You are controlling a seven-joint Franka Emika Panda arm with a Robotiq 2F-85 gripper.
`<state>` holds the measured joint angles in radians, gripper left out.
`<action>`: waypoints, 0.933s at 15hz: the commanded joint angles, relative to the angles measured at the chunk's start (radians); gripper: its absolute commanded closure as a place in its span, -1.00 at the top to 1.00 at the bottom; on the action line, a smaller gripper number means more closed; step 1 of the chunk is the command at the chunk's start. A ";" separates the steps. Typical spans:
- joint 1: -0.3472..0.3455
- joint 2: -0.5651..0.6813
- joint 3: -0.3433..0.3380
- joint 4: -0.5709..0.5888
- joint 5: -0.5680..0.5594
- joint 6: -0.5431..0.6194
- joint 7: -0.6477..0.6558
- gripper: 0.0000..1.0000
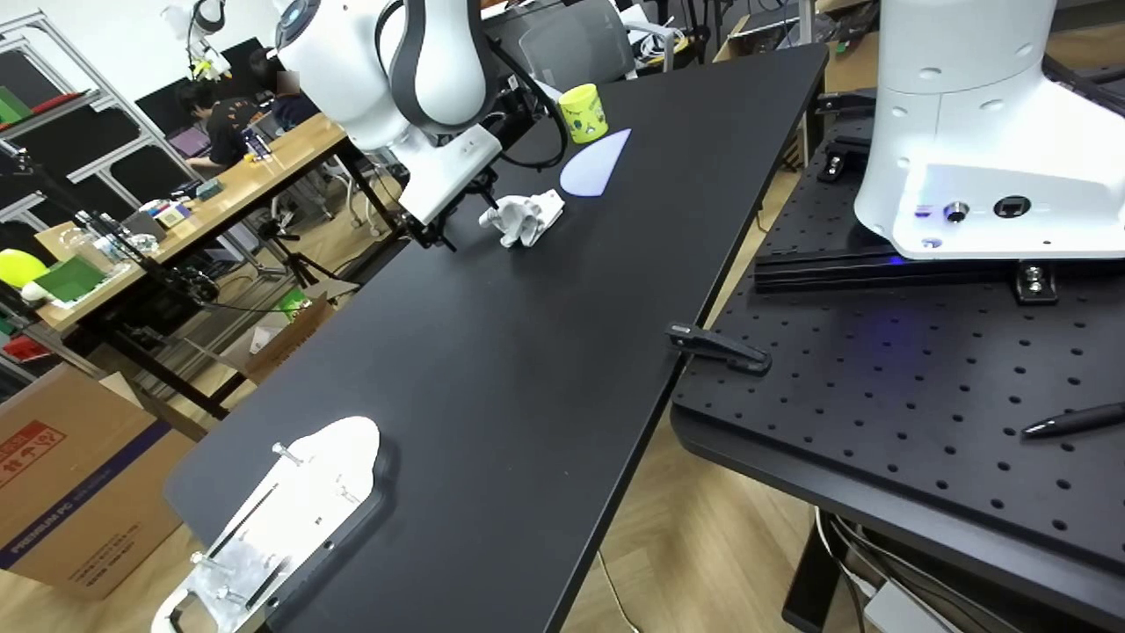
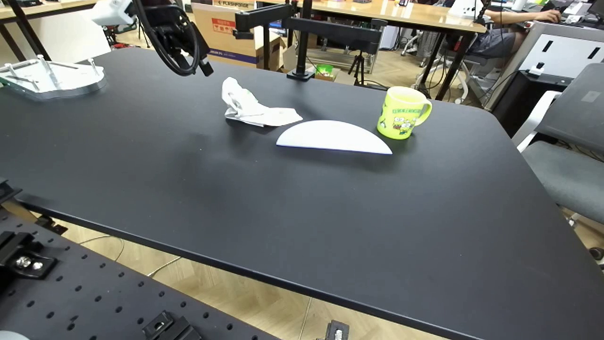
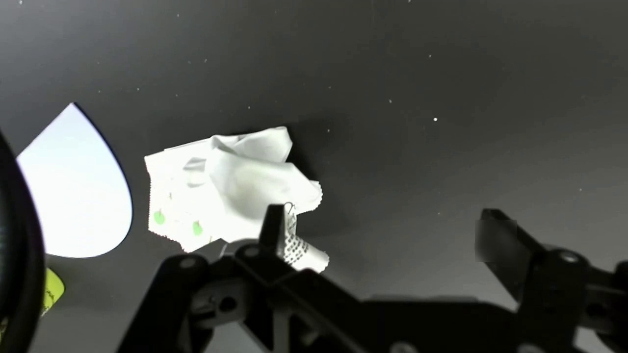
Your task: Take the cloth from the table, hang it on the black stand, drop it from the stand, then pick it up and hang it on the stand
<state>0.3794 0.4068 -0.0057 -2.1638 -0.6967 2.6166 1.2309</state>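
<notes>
One cloth [image 3: 230,181] is seen lying on the tabletop [image 2: 330,222], white and crumpled, with green spots printed on its flatter part and a dark pattern on a narrow end. The tool [image 3: 383,214] is held near it, with its fingers [image 3: 271,228] spread wide; in the wrist view part of the cloth is overlapped by one finger, but whether it is touched cannot be told. Just beside the cloth, and separated from it by a gap, a pale flat piece [image 2: 332,137] is placed, rounded along one side. Near that, a yellow-green mug [image 2: 401,113] is stood upright, decorated with cartoon figures. Behind the cloth, in an exterior view, a black stand [image 2: 302,63] is set upright close to the tabletop's edge, and jointed arms [image 2: 337,30] are carried on its post. Well apart from the cloth, near a corner, a white panel [image 1: 334,457] is laid with its pegs [image 1: 286,453] pointing up. Alongside the tabletop a perforated board [image 1: 879,413] is positioned; on it the white robot base [image 1: 993,132] is mounted and a pen [image 1: 1074,420] is laid. A clamp [image 1: 719,348] is seen across the two edges.
</notes>
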 commanded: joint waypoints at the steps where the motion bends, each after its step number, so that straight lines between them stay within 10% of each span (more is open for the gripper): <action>1: -0.002 -0.001 0.002 0.001 0.002 -0.002 -0.001 1.00; 14: -0.022 -0.082 -0.088 -0.079 -0.109 0.026 0.140 1.00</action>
<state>0.3708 0.3771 -0.0816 -2.1909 -0.7578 2.6351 1.2968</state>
